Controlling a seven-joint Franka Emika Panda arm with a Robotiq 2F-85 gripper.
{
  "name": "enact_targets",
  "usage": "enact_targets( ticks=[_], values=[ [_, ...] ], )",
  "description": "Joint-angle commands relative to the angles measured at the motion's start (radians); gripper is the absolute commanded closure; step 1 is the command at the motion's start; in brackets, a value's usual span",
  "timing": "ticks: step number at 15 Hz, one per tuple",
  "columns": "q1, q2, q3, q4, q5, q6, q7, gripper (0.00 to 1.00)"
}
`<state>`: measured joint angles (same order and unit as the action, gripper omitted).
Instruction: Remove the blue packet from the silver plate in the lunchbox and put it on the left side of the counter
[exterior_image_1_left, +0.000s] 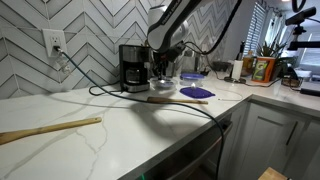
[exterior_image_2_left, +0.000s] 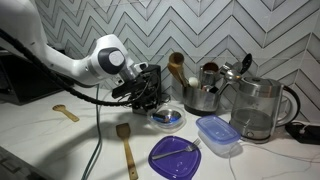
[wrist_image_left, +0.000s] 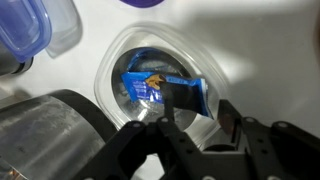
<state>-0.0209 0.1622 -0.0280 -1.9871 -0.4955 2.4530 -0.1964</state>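
Observation:
The blue packet lies in the silver plate, which sits inside the clear lunchbox on the white counter. In the wrist view my gripper is open and low over the plate. One finger covers the packet's right part and the other stands just beyond its right end. In an exterior view the gripper hangs right over the lunchbox. In an exterior view the lunchbox and packet show below the gripper.
A flat purple-blue plate and a blue-lidded clear box lie near the lunchbox. A metal pot and a glass kettle stand behind. Wooden spoons lie on the counter. A coffee maker stands by the wall.

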Motion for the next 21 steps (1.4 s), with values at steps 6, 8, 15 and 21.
enact_targets(
  ticks=[6,8,15,21],
  values=[
    [-0.016,0.064,0.010,0.045,0.125,0.031,-0.107,0.63],
    [-0.018,0.071,0.011,0.052,0.157,0.024,-0.138,0.65],
    [-0.029,0.092,0.013,0.076,0.226,0.011,-0.212,0.75],
    [-0.043,0.100,0.020,0.085,0.276,0.006,-0.266,0.80]
  ],
)
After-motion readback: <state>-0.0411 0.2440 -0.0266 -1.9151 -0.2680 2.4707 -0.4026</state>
